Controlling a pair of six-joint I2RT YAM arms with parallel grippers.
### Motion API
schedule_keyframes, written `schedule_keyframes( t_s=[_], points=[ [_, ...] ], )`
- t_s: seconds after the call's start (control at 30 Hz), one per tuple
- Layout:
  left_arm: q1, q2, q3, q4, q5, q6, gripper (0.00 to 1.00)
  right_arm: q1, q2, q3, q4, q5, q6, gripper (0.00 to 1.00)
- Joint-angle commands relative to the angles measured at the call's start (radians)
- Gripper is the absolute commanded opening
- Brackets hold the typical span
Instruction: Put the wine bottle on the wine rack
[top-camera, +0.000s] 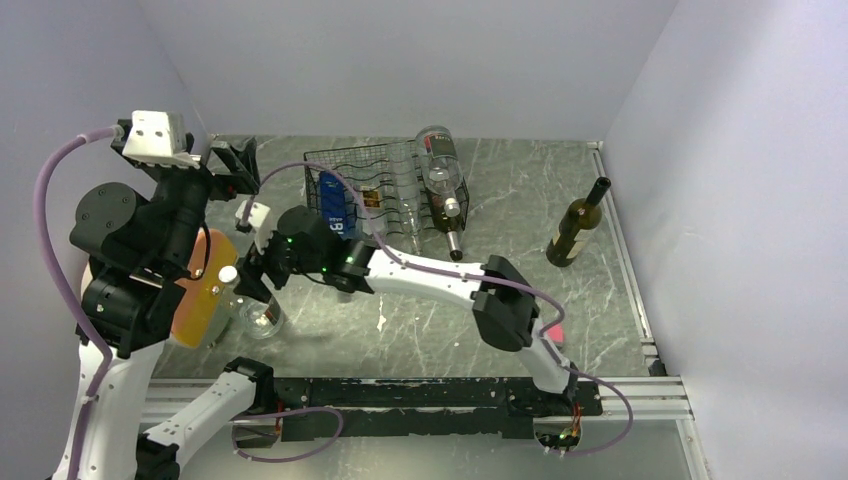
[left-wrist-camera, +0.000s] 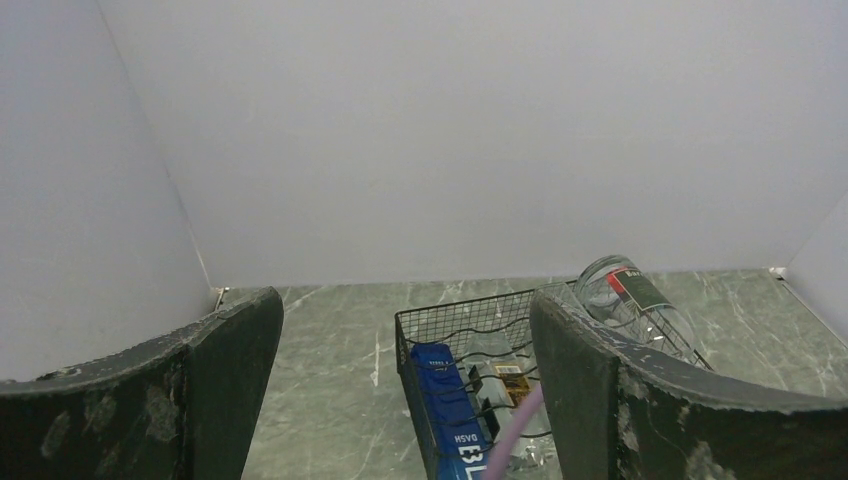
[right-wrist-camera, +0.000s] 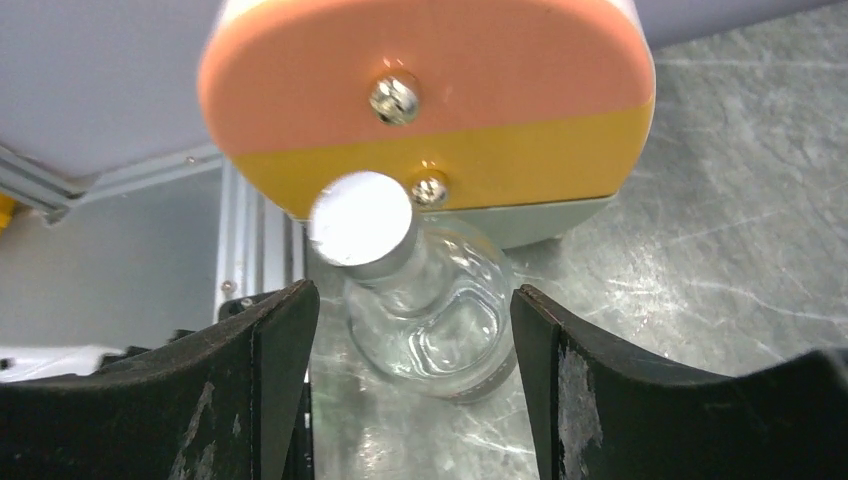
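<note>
The black wire wine rack (top-camera: 375, 185) (left-wrist-camera: 470, 320) stands at the back of the table. It holds a blue bottle (top-camera: 335, 208) (left-wrist-camera: 450, 405), and a clear bottle (top-camera: 440, 165) (left-wrist-camera: 640, 300) lies on its right side. A clear glass wine bottle (top-camera: 258, 308) (right-wrist-camera: 435, 320) with a pale cap (right-wrist-camera: 362, 218) stands upright at the near left. My right gripper (top-camera: 252, 288) (right-wrist-camera: 412, 300) is open, its fingers on either side of this bottle with a gap on the left. My left gripper (top-camera: 235, 162) (left-wrist-camera: 405, 320) is open and empty, raised left of the rack.
A dark green wine bottle (top-camera: 575, 232) stands upright at the right, near the wall. An orange and yellow object (top-camera: 200, 295) (right-wrist-camera: 430, 100) sits right behind the clear bottle. A pink object (top-camera: 553, 332) lies by the right arm. An aluminium rail (top-camera: 640, 395) borders the near edge.
</note>
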Motion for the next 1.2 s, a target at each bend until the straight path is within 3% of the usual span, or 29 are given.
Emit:
schedule_keyframes(
  t_s=[0.0, 0.43, 0.57, 0.73, 0.87, 1.17],
  points=[
    [0.006, 0.014, 0.043, -0.032, -0.003, -0.016, 0.97, 0.002, 0.077, 0.078, -0.044, 0.012, -0.033, 0.74],
    [0.006, 0.068, 0.1, -0.077, -0.038, -0.015, 0.97, 0.014, 0.174, 0.223, 0.005, 0.013, -0.03, 0.64],
    [0.006, 0.068, 0.105, -0.079, -0.039, -0.013, 0.97, 0.014, 0.184, 0.239, -0.003, 0.024, -0.036, 0.5],
    [0.006, 0.066, 0.095, -0.077, -0.039, -0.025, 0.97, 0.016, 0.164, 0.205, 0.001, 0.038, -0.063, 0.17],
    [0.007, 0.083, 0.113, -0.105, -0.023, -0.053, 0.97, 0.017, 0.092, 0.08, 0.074, 0.089, -0.09, 0.01],
    [0.006, 0.108, 0.073, -0.103, 0.02, -0.11, 0.97, 0.016, -0.225, -0.43, 0.272, 0.209, -0.111, 0.0]
  ],
)
